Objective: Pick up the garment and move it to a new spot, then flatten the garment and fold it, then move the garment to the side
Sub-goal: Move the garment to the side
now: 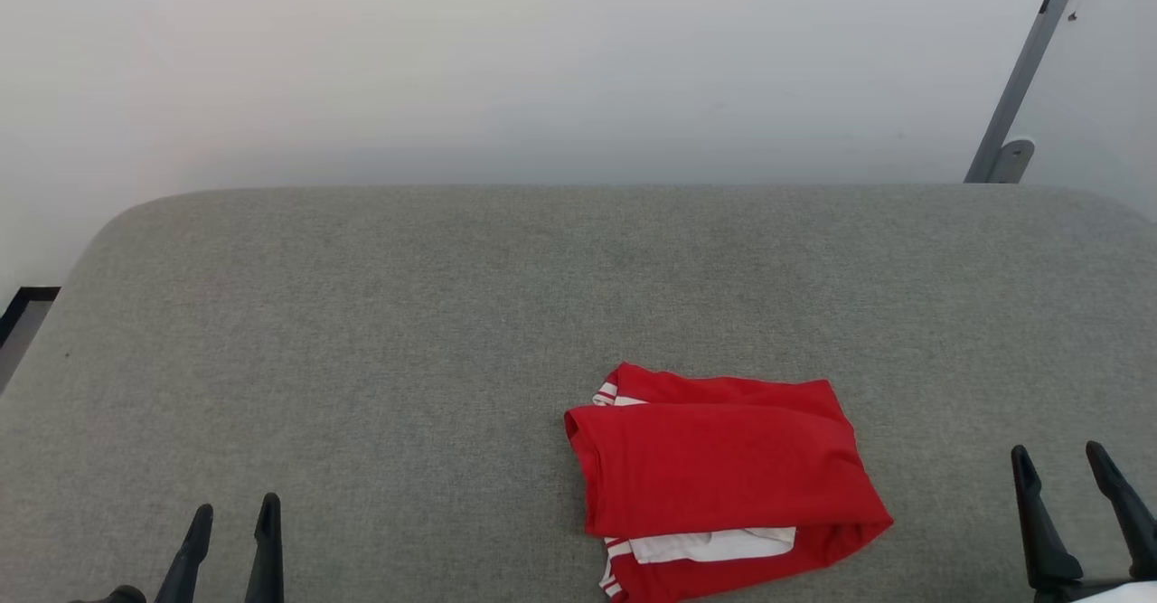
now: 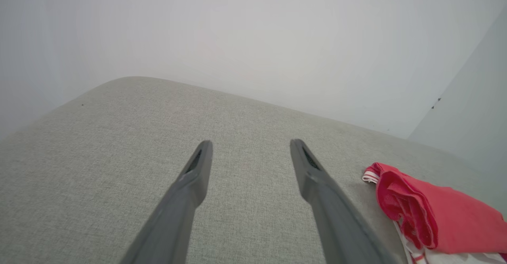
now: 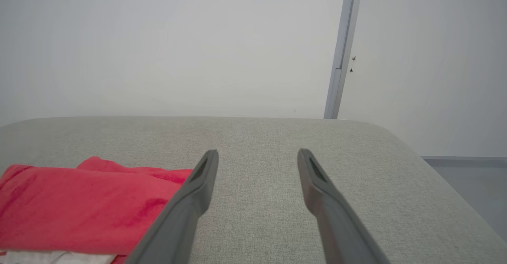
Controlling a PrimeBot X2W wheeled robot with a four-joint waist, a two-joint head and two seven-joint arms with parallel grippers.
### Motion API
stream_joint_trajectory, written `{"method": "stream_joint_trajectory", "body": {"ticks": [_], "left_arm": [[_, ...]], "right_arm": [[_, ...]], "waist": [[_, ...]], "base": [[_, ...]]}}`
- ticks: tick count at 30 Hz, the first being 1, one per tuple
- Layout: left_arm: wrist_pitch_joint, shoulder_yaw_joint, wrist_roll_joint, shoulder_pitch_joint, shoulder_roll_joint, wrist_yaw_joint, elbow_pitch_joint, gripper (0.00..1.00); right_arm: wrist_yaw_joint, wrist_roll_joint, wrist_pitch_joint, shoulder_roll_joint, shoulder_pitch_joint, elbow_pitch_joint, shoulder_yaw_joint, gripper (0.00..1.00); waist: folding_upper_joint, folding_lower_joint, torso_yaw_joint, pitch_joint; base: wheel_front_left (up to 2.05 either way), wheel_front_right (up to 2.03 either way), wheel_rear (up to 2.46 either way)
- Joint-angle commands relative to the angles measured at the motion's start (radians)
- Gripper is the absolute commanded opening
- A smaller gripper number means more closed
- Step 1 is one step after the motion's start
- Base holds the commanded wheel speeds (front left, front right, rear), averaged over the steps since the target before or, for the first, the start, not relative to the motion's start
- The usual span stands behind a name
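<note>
"Where did the shirt [image 1: 723, 472] lie?"

"On the table [image 1: 362, 332], right of the middle and close to the near edge. It was a folded red bundle with a plain red upper face. A white sleeve showed from under the top layer along the near side, and striped trim peeked out at the near left corner and again at the far left corner."

"Was it flat?"

"Mostly. Its left edge was a rounded fold, and in the left wrist view that edge looked bunched into soft ridges."

"And the left gripper [image 1: 238, 504]?"

"It was low on the left over bare grey cloth, well apart from the shirt. Its two dark fingers stood parted with a clear gap between the tips, and there was nothing between them."

"The right gripper [image 1: 1057, 447]?"

"That one was low on the right, past the shirt's right side, near it but not touching. Its fingers were spread about as wide as the other's, and it held nothing. In the right wrist view the shirt lay to the left of the fingers, with one finger crossing in front of its edge."

"What stood behind the table?"

"A pale wall [image 1: 542, 61] rose behind the far edge. A grey metal post [image 1: 1026, 70] ran up it near the far right corner."
</note>
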Motion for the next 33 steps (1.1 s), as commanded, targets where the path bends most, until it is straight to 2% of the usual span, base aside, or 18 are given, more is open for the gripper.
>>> {"method": "stream_joint_trajectory", "body": {"ticks": [1,8,11,23,29,33], "left_arm": [[-0.005,-0.001,-0.009,-0.008,0.0,-0.004,-0.001,1.0],[-0.005,-0.012,0.0,-0.017,-0.008,-0.004,-0.006,1.0],[-0.005,-0.02,0.0,-0.023,-0.008,-0.004,-0.006,1.0],[-0.005,-0.078,-0.007,-0.048,-0.015,-0.004,0.002,1.0],[-0.005,-0.109,-0.01,-0.068,-0.017,-0.004,0.008,1.0],[-0.005,-0.126,-0.014,-0.093,-0.019,-0.004,0.012,1.0]], "right_arm": [[0.0,0.004,-0.005,-0.003,0.006,0.003,0.003,1.0],[0.0,0.048,0.001,-0.045,-0.04,0.048,0.077,1.0],[0.0,0.094,0.057,-0.084,-0.08,0.076,0.137,1.0],[0.0,0.399,0.469,-0.262,-0.26,0.157,0.374,1.0],[0.0,0.48,0.671,-0.315,-0.356,0.192,0.433,1.0],[0.0,0.527,0.802,-0.323,-0.421,0.235,0.46,1.0]], "waist": [[-0.0001,0.0,0.001,0.001],[-0.0001,0.0,0.02,0.01],[-0.0001,0.0,0.034,0.016],[-0.0001,0.0,0.118,0.044],[-0.0001,0.0,0.159,0.081],[-0.0001,0.0,0.183,0.113]], "base": [[0.0,0.0,0.0],[0.0,0.0,0.0],[0.0,0.0,0.0],[0.0,0.0,0.0],[0.0,0.0,0.0],[0.0,0.0,0.0]]}}
